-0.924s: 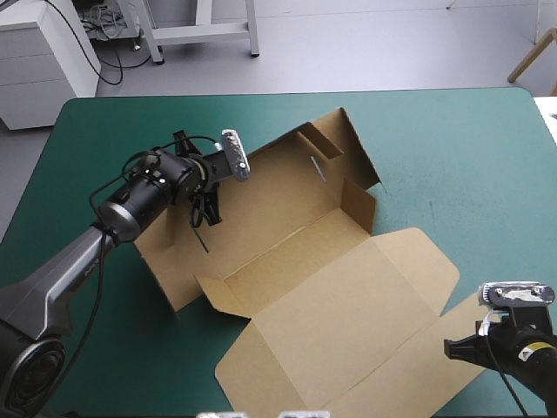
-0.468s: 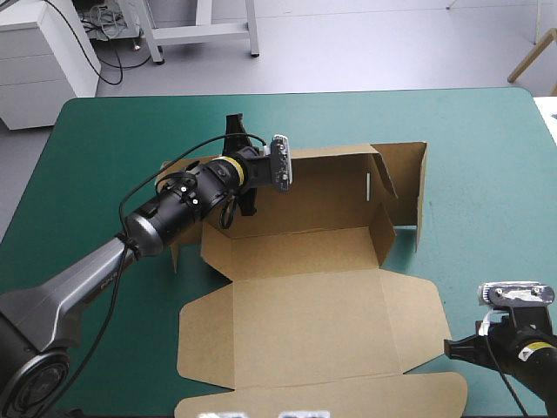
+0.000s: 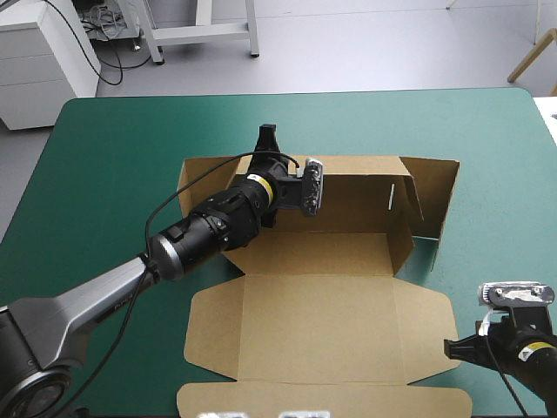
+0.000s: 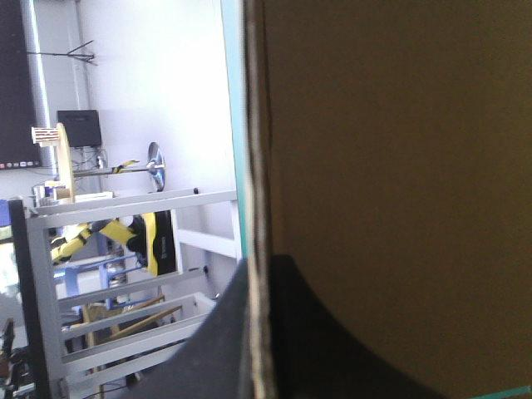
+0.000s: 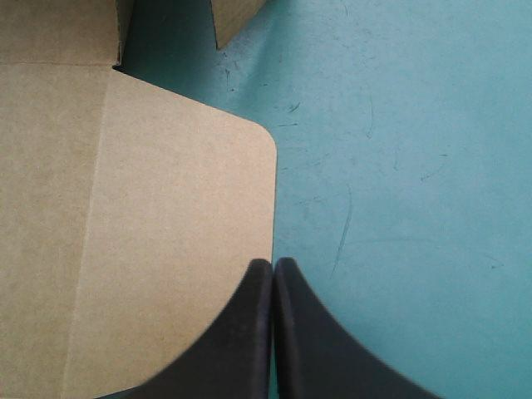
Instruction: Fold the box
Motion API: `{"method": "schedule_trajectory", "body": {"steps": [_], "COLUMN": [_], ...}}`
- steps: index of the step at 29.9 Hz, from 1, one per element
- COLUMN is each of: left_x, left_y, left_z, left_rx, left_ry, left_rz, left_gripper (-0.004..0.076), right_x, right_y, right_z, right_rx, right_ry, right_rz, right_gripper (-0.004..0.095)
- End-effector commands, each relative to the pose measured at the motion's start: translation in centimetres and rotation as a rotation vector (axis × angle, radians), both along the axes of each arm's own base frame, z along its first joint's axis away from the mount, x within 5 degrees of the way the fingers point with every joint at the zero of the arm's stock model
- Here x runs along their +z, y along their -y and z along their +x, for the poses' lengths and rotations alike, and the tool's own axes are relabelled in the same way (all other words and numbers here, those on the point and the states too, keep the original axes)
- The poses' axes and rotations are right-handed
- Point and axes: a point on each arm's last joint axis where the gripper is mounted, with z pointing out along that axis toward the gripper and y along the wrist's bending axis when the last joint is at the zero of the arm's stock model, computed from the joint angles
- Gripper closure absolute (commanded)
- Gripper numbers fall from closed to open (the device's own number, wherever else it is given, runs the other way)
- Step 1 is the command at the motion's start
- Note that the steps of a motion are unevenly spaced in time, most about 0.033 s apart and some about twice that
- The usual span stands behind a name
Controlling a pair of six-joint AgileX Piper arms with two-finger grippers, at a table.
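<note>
- High view: The brown box (image 3: 313,305) lies in the middle of the bench (image 3: 104,157).
  - Its far wall (image 3: 365,187) stands up. Its lid (image 3: 322,396) lies flat toward the near edge.
  - The left hand (image 3: 266,133) reaches over to the top edge of the far wall.
  - The right hand (image 3: 452,348) sits low at the near right corner of the bench, just beside the lid.
- How the box will likely handle: The board looks thin, light and stiff.
  - It should bend only along its fold lines.
  - It may slide on the teal-green cover (image 3: 487,174) if it is pushed.
  - A free edge of a wall or flap looks like the best place to pinch it.
- Left wrist view: This view shows what the high view cannot.
  - The black fingers of the left hand (image 4: 258,278) are almost shut.
  - The thin edge of the box (image 4: 391,166) runs between them, so this hand has hold of the wall.
  - The rest of the box does not show here.
- Right wrist view: The fingers of the right hand (image 5: 273,268) are pressed together into one point.
  - They hold nothing.
  - Their tip is at the side edge of the lid (image 5: 166,208), near its round corner.
  - The bare teal-green cover (image 5: 399,166) lies on the other side.
  - The high view shows this hand too small to tell that.
</note>
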Motion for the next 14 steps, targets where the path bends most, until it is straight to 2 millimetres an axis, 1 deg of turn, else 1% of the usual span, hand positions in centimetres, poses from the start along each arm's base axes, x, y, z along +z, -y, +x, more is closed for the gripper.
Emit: {"method": "schedule_trajectory", "body": {"steps": [1,6,8,12,14], "left_x": [2.0,0.1,-0.7,-1.6,-2.1], "left_y": [0.3,1.1,1.3,1.8,1.8], "left_z": [-1.5,-3.0,-3.6,-5.0,-5.4], "left_rx": [-0.011,-0.006,-0.010,-0.012,-0.004], "left_ry": [0.127,0.175,0.220,0.299,0.310], "left_rz": [-0.035,-0.026,-0.005,-0.009,-0.017], "left_gripper": [0.0734,0.0734,0.0734,0.0734,0.0734], "right_x": [1.0,1.0,1.0,1.0,1.0], "right_y": [0.0,0.1,0.1,0.1,0.1], "right_z": [0.5,0.5,0.5,0.5,0.4], "right_rx": [0.000,0.000,-0.001,0.014,0.025], "right_ry": [0.069,0.069,0.068,0.069,0.068], "right_rz": [-0.006,-0.010,-0.012,-0.024,-0.036], "right_gripper": [0.0927,0.0927,0.0927,0.0927,0.0927]}}
